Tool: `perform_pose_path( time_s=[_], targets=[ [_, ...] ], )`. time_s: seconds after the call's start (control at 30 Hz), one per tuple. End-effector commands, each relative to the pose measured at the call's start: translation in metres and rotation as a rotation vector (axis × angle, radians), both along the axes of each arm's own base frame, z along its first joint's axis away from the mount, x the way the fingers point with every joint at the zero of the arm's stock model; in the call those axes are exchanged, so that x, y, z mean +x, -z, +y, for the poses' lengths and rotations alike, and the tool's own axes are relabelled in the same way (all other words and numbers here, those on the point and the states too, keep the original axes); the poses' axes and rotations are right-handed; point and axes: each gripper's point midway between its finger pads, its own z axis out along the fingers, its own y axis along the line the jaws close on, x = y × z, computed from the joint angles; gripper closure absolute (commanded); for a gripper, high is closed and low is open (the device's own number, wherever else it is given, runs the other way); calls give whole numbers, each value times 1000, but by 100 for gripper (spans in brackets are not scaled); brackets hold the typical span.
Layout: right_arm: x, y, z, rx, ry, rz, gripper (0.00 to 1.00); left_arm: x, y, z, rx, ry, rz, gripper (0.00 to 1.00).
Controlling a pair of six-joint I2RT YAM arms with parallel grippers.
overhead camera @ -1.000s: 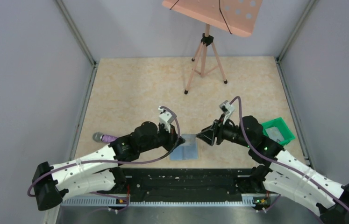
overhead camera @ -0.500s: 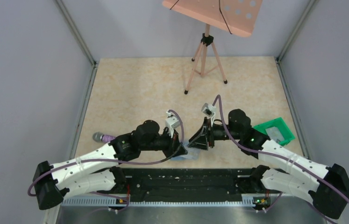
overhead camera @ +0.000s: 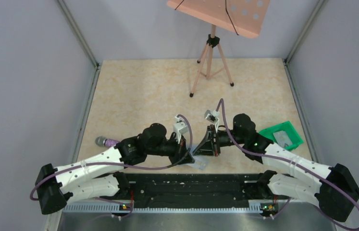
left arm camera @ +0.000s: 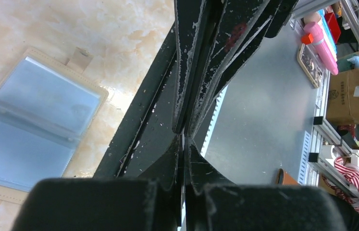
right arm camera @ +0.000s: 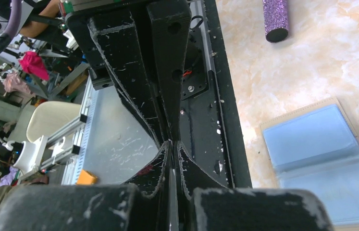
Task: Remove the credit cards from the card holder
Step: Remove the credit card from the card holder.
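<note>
left wrist: open light-blue plastic bifold card holder (left arm camera: 33,130), beige trim, flat at near side. left gripper (left arm camera: 183,137) & right gripper (right arm camera: 170,144) clenched on a thin clear card or sleeve between them. prob light, floppy, slick; pin one panel, pull at sleeve mouth.

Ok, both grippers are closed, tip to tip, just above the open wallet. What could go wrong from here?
1. The left gripper and right gripper are shut with their tips almost meeting; moving any closer could knock them together.
2. No card shows between either pair of fingers, so they may be gripping nothing.
3. The card holder lies open and unheld beside the black rail; a nudge could push it onto the rail.
</note>
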Motion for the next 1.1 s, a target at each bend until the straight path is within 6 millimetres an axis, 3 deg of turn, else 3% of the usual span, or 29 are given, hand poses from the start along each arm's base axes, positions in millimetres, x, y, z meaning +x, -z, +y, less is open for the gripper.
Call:
perform_pose_path(
  time_s=[0.0,0.07,0.13,0.23,0.37,0.57,0.7,0.87,1.07],
  targets=[
    [-5,-13,1,61,-37,-27,100,10,-32,-12,-93,-7,-48,100],
    [-5,-13,1,63,-37,-22,100,11,-35,-12,-98,-11,-50,96],
    [2,-14,1,58,11,-12,100,16,-36,-11,-94,-34,-50,83],
    [25,-23,-1,66,154,51,100,24,-41,-8,-102,-79,-58,61],
    [60,-48,-11,169,396,145,100,38,-53,1,-152,-179,-89,47],
    [73,-81,-19,320,500,203,100,53,-63,12,-189,-287,-113,41],
    [74,-96,-28,444,536,248,100,60,-73,7,-254,-319,-111,39],
    [71,-102,-40,557,555,313,100,66,-86,-2,-335,-331,-104,39],
    [71,-103,-56,641,605,317,100,68,-80,-11,-372,-327,-60,41]
  ],
)
